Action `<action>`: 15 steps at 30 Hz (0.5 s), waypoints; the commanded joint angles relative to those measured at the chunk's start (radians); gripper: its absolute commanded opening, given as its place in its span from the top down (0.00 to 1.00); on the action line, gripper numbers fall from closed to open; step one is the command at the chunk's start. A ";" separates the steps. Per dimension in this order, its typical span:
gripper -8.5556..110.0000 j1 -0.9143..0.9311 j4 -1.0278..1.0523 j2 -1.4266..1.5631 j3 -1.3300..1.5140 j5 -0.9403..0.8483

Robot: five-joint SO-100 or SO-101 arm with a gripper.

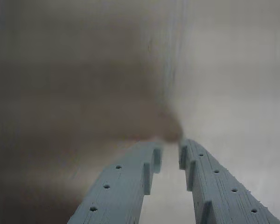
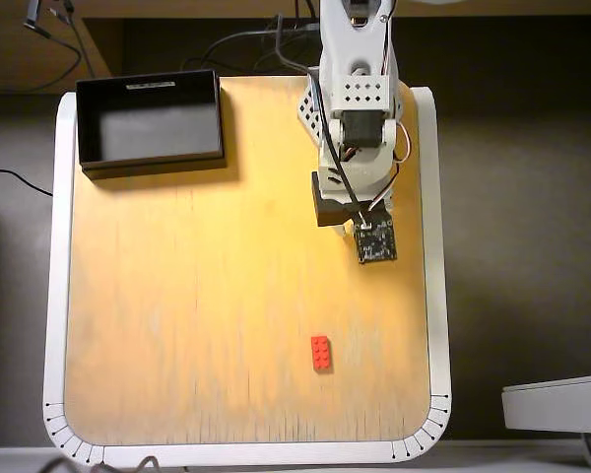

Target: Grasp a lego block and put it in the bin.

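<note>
Up close in the wrist view, two grey fingers [image 1: 130, 186] of the gripper [image 1: 170, 151], nearly shut at the tips, holding nothing. Further down the board in the overhead view, a red lego block [image 2: 321, 352], lying alone, not picked up yet. Away in the top left corner, the black bin [image 2: 150, 123], empty and waiting for it

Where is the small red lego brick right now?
In the overhead view, the small red studded lego brick lies alone on the wooden board, lower centre-right, far from the black rectangular bin at top left.
</note>
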 commanded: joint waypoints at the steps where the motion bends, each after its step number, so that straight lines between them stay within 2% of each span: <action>1: 0.92 0.009 -0.029 -0.236 -0.379 0.014; 9: 0.88 0.127 -0.031 -0.548 -0.673 0.172; 15: 0.84 0.195 -0.032 -0.756 -0.874 0.186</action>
